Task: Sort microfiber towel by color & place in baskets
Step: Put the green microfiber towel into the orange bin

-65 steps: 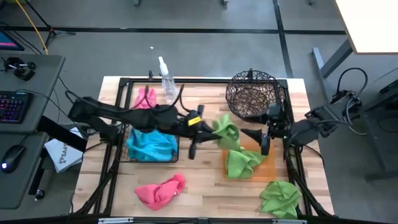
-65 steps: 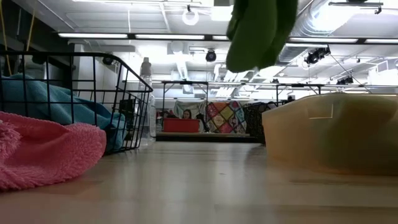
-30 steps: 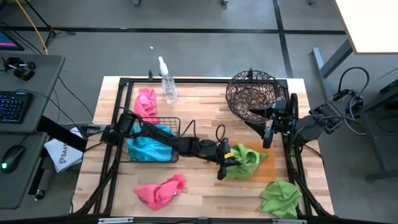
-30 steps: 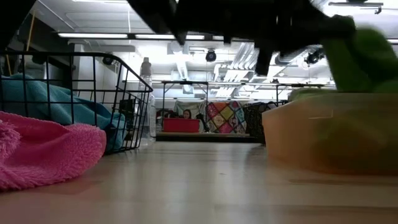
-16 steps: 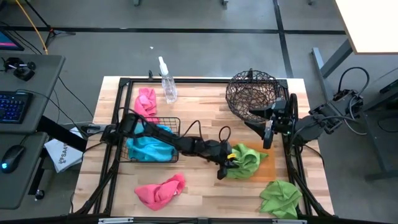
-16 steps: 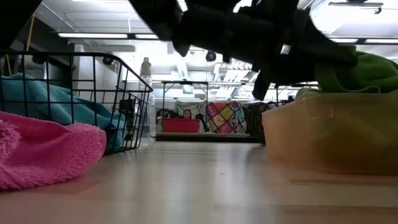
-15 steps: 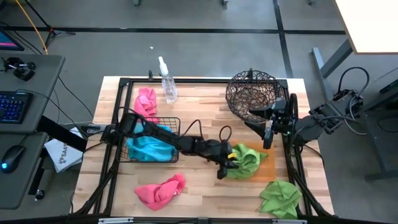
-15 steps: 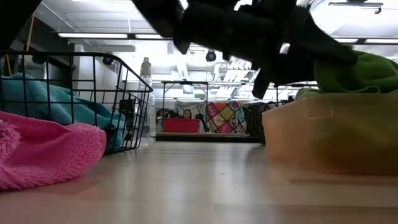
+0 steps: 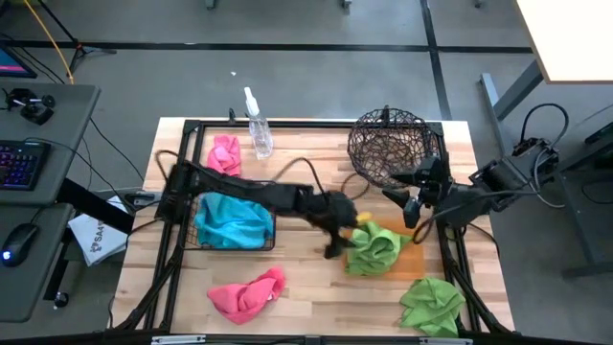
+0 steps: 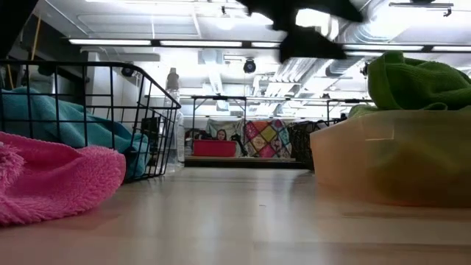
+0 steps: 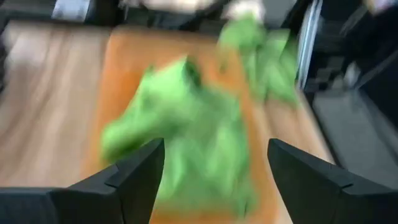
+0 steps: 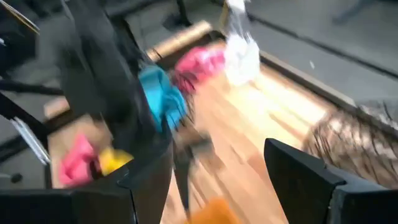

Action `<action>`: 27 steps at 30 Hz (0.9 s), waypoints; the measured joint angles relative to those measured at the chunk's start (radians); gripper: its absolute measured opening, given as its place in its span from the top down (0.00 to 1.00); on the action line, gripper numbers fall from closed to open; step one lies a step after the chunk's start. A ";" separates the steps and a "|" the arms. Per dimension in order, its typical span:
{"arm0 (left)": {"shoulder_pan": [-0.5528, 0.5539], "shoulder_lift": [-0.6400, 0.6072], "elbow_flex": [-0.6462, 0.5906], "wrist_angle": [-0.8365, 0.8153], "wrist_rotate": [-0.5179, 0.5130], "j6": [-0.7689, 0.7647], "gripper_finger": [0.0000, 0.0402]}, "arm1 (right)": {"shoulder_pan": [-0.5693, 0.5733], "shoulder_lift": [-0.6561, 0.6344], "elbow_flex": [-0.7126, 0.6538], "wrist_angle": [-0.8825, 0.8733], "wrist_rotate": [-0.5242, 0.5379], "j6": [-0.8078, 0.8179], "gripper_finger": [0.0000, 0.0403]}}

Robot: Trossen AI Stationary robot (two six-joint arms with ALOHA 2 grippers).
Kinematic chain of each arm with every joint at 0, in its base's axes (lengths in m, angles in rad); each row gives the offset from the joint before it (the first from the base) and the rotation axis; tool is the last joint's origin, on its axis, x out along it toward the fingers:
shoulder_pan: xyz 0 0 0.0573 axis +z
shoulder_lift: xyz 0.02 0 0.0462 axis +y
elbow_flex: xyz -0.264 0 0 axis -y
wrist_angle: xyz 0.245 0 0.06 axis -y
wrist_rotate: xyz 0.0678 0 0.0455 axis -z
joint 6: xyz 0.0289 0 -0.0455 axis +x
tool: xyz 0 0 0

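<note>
A heap of green towel [image 9: 374,249] lies in the orange tray [image 9: 414,257], also seen in the left wrist view as the green towel [image 11: 186,130] on the tray [image 11: 118,62]. My left gripper [image 9: 341,240] hangs open just above its left side, nothing between the fingers; in the low view it [image 10: 309,29] is clear of the towel [image 10: 412,77]. My right gripper [image 9: 414,207] waits open beside the round wire basket [image 9: 388,146]. Teal towels [image 9: 233,220] fill the black wire basket [image 9: 270,206]. Loose towels lie on the table: pink [image 9: 247,295], pink [image 9: 225,153], green [image 9: 431,305].
A clear spray bottle [image 9: 257,129] stands at the far edge, left of the middle. A black frame [image 9: 316,123] runs round the tabletop. Bare wood shows in the middle, between the black basket and the tray, and along the near edge.
My left gripper has opened and let go of the green towel, which now rests on the heap in the orange tray. The gripper has then risen and drawn back a little toward the table's left and far side. My right arm has shifted slightly.
</note>
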 joint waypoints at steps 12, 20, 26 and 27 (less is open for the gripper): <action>0.081 -0.488 -0.305 -0.128 -0.153 -0.092 0.34 | 0.050 0.124 0.000 -0.206 -0.394 0.180 0.39; 0.038 -0.888 -0.737 0.249 -0.304 -0.338 0.34 | 0.216 0.186 -0.161 -0.197 -0.733 0.499 0.39; -0.034 -1.041 -0.883 0.420 -0.436 -0.375 0.34 | 0.335 0.183 -0.466 0.245 -1.065 0.774 0.39; -0.041 -1.052 -0.887 0.424 -0.460 -0.371 0.34 | 0.339 0.186 -0.502 0.297 -1.077 0.826 0.39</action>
